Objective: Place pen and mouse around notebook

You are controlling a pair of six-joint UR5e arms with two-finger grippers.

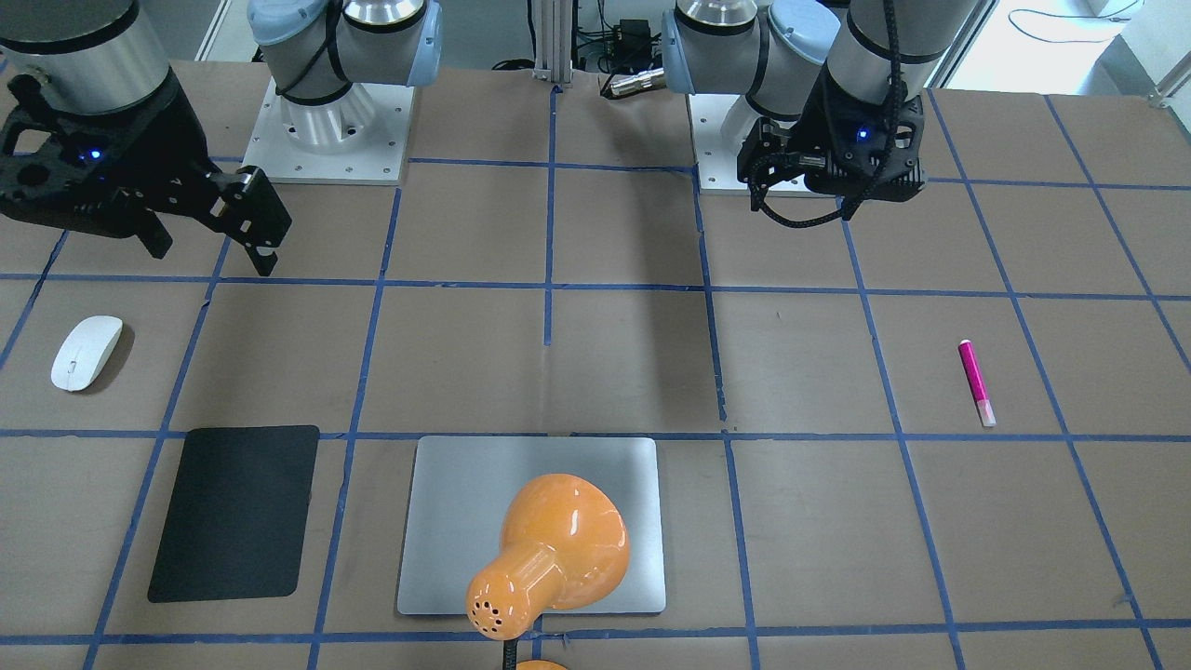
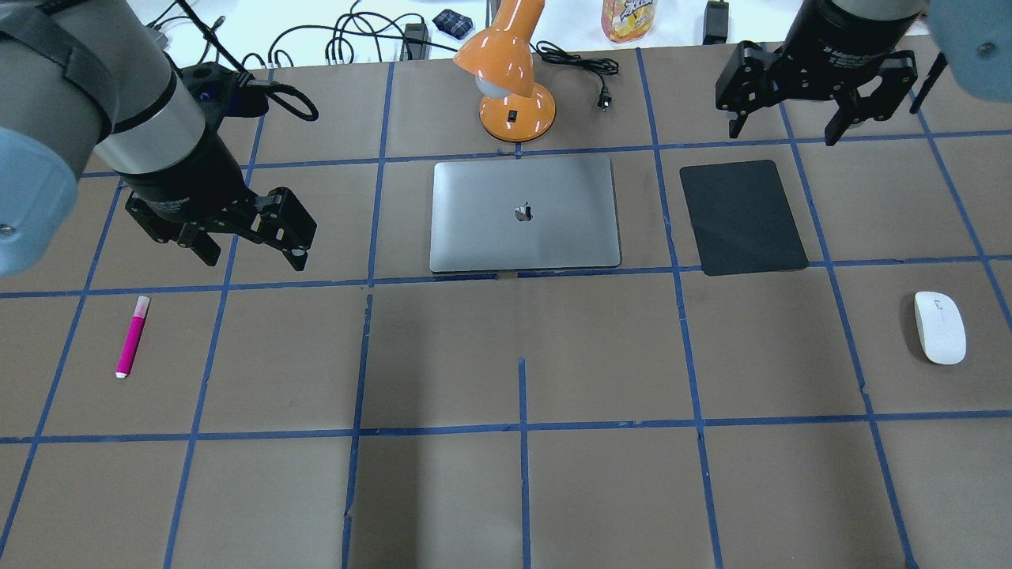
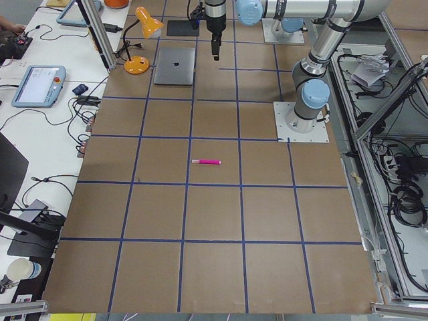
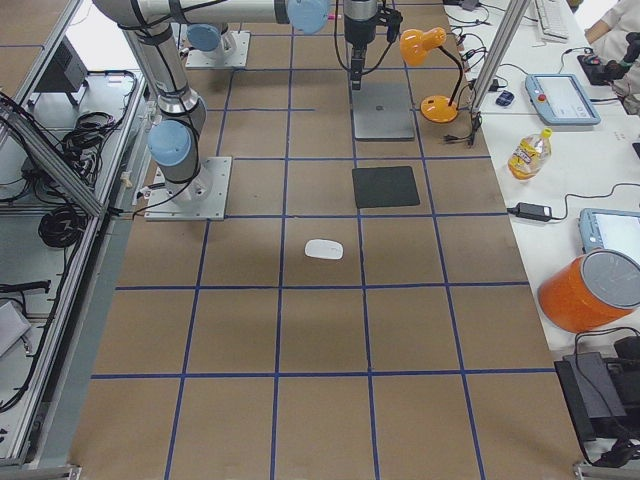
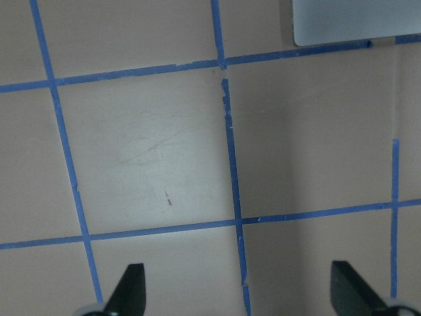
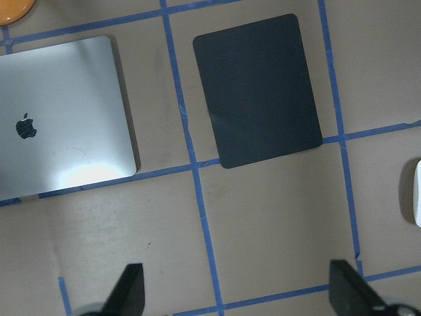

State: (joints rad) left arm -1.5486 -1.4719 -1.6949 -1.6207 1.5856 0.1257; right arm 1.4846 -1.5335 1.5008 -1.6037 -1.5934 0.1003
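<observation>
The silver-grey notebook lies closed at the table's far middle, partly under the lamp head in the front-facing view. On the left side the magenta pen rests flat, its pale cap end pointing away from the robot. The white mouse sits at the right. My left gripper hovers open and empty between pen and notebook, above bare table. High over the right, on the near side of the black mat, my right gripper hangs open and empty; its wrist view shows the notebook and the mouse's edge.
A black mat lies just right of the notebook. An orange desk lamp stands behind the notebook, its cord and plug trailing right. Cables and a bottle sit on the white bench beyond the table. Blue tape lines grid the brown surface.
</observation>
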